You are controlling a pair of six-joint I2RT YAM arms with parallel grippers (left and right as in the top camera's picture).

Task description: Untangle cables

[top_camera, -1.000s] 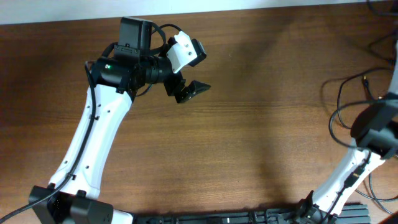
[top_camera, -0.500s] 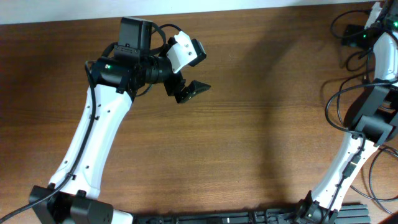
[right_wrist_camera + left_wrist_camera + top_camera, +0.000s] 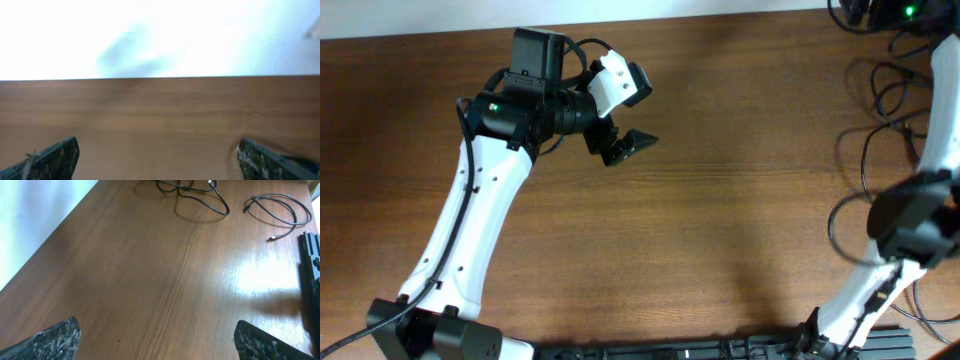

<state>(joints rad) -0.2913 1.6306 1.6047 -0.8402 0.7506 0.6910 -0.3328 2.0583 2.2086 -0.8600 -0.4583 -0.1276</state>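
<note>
there, the cables [image 3: 202, 202] lie in loose loops — on the table [image 3: 150, 280].

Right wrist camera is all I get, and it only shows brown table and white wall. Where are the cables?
Observer: The left wrist view shows them: a bunched cable and a separate looped cable, both lying on the table.
Operator: Is my arm on their side?
Observer: Yes. From overhead, your right arm stretches along the table's right edge to the far corner, and the cables lie on that side.
Operator: What's the other gripper doing?
Observer: The left gripper is open and empty over bare wood on the left half, well away from the cables.
</note>
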